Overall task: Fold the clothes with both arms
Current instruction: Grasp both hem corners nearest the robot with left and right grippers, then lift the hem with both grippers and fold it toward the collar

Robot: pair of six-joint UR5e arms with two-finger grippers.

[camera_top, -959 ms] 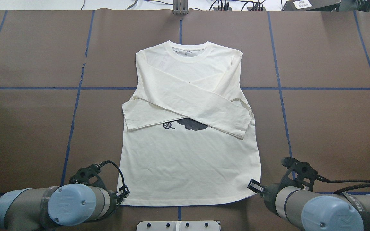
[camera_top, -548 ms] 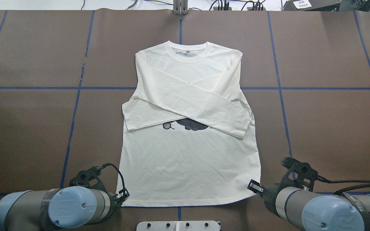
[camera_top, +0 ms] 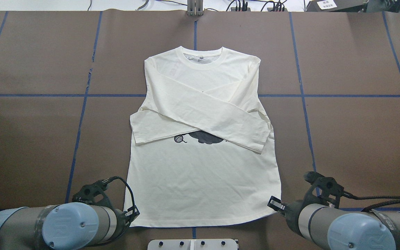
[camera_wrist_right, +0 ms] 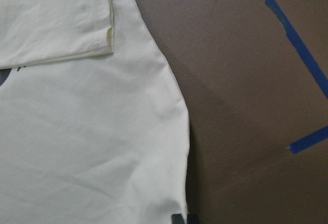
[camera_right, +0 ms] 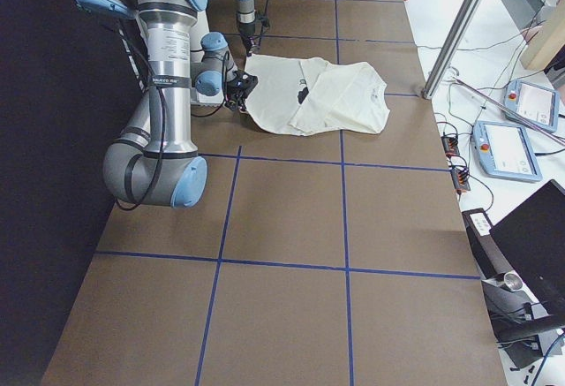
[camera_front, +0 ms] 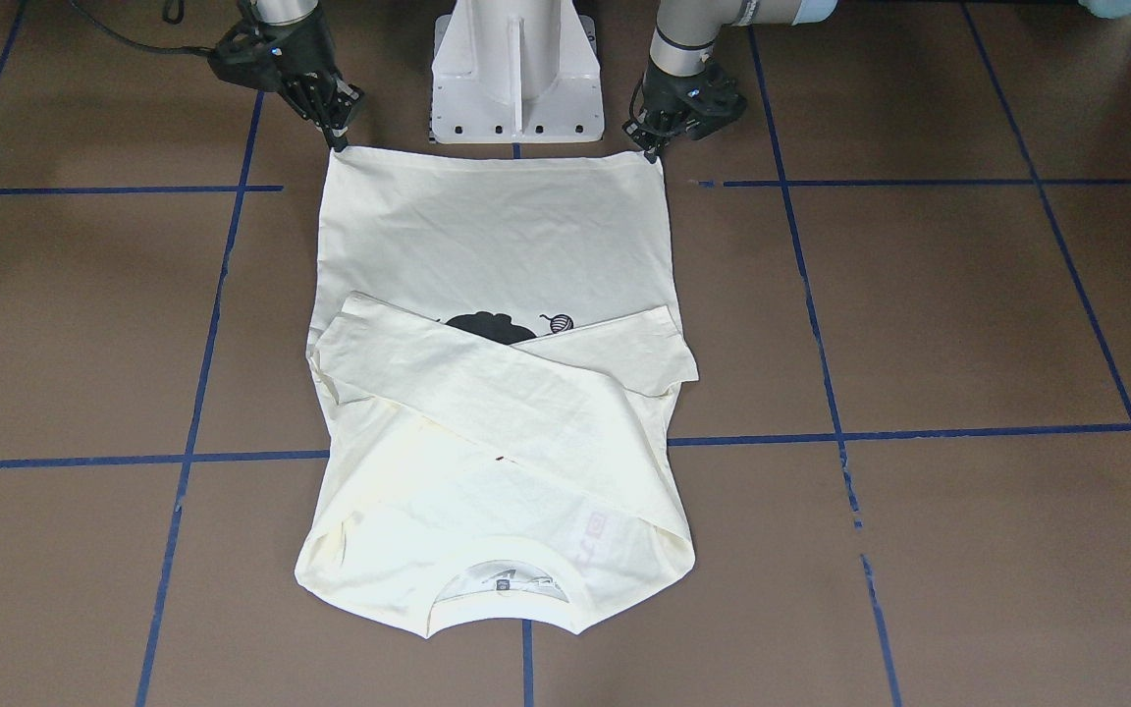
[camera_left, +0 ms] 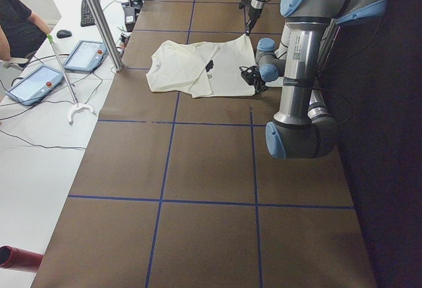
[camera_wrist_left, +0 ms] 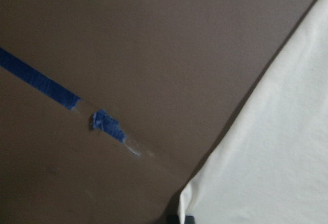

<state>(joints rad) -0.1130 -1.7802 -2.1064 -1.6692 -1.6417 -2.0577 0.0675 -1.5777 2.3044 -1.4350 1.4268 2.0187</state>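
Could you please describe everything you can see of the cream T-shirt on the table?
The cream long-sleeved T-shirt, cotton by its look, lies flat and lightly creased on the brown table, with its collar away from the robot. Both sleeves are folded across the chest, crossing and covering most of a black print with a yarn ball. The left gripper and right gripper pinch its hem corners.

The brown table carries a grid of blue tape lines (ragged in places). A white side bench holds two tablets, a keyboard and a mouse. A metal post stands beside them.
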